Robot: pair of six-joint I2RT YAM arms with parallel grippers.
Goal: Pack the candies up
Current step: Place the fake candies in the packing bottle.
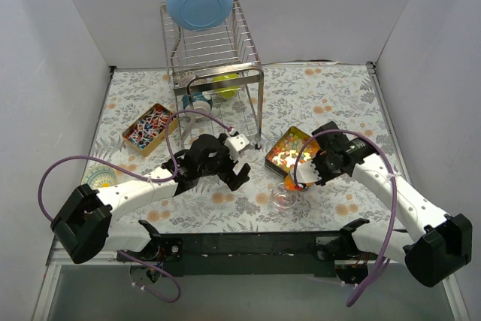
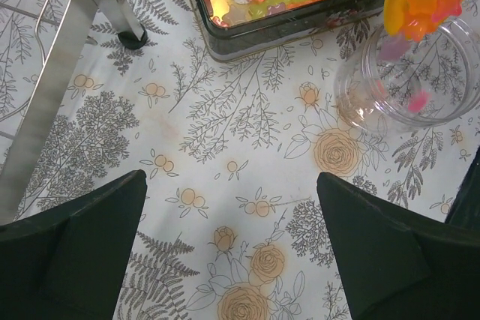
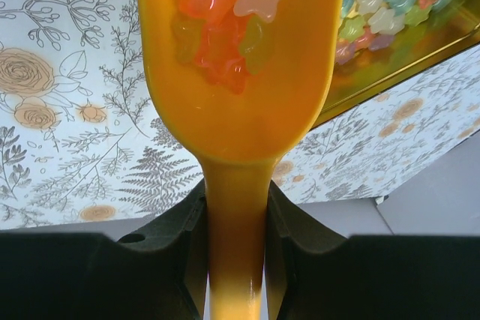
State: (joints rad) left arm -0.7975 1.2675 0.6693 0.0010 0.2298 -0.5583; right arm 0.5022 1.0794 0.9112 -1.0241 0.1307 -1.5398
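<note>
Candies (image 3: 217,5) in scoop (image 3: 240,125) over jar (image 2: 360,103) rim, left claw (image 2: 231,185) wide nrby.

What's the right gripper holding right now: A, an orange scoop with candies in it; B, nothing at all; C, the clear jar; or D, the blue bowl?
A: in the right wrist view the right gripper is shut on the handle of the orange scoop, whose bowl carries star-shaped candies.
</note>
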